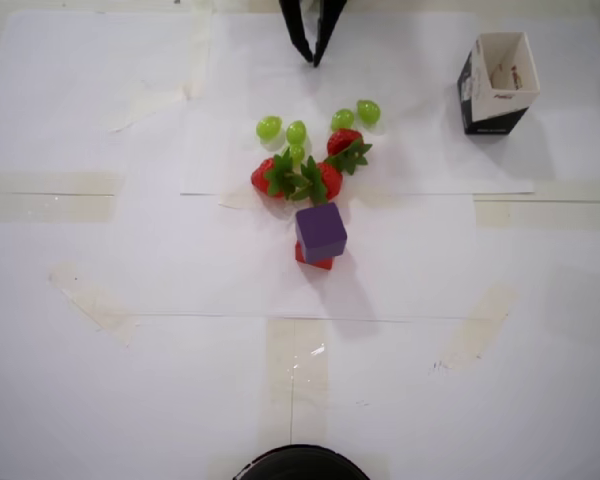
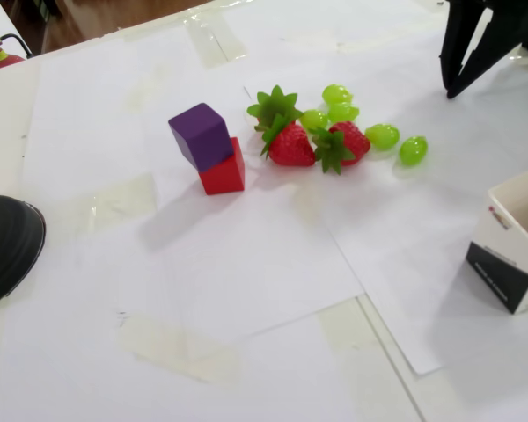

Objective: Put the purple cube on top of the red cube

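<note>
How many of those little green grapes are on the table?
5 green grapes: in the overhead view, one far left, one at centre, one below it among the strawberry leaves, two on the right. Leaves may hide more.

Counts are standing as follows. One purple cube (image 1: 321, 231) (image 2: 201, 134) is showing, and one red cube (image 1: 314, 259) (image 2: 223, 171). Three strawberries (image 1: 342, 141) (image 2: 291, 146) are lying together. Five green grapes (image 1: 269, 127) (image 2: 383, 136) are lying around them. One open box (image 1: 496, 84) (image 2: 516, 246) is standing on the table.
</note>
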